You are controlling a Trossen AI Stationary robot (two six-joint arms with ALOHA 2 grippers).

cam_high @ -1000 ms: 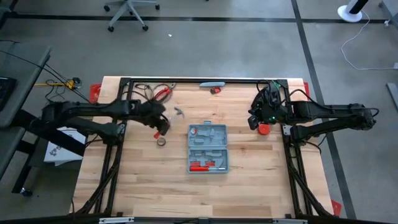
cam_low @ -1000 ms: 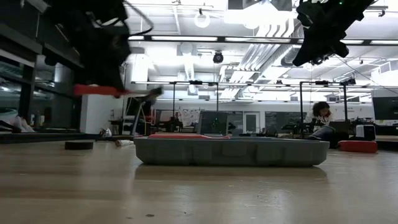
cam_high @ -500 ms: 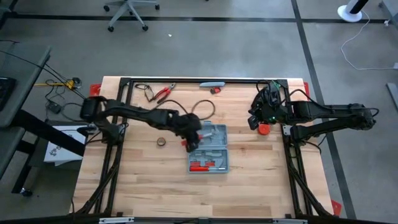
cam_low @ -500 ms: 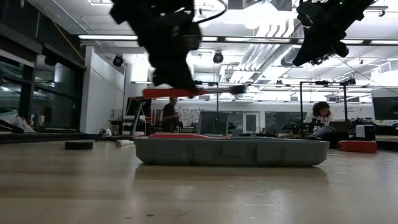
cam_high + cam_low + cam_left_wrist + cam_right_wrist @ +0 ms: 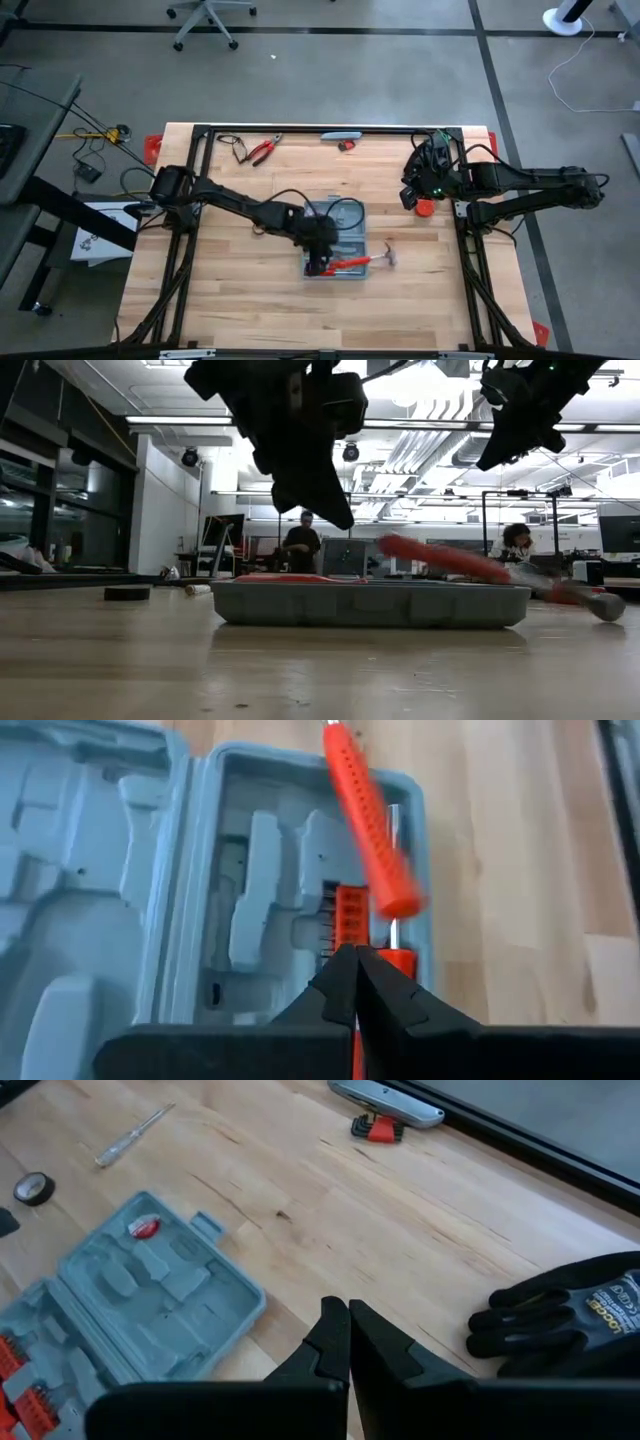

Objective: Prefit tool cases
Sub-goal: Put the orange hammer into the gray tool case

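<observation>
Closed, empty left jaws [image 5: 355,982] hover over the open tool case [image 5: 335,240]; right jaws [image 5: 348,1342] closed, well apart.

One open tool case [image 5: 335,238] lies mid-table. Around the case: one red-handled hammer [image 5: 362,262], one pair of pliers [image 5: 262,150], one roll of tape [image 5: 34,1187], one screwdriver [image 5: 136,1134], one glove [image 5: 565,1318].

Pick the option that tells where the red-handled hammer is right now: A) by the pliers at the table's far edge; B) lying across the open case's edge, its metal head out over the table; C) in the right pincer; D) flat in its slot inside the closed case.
B: in the high view the hammer crosses the right edge of the open tool case, with its head over the wood, beside the left pincer.
</observation>
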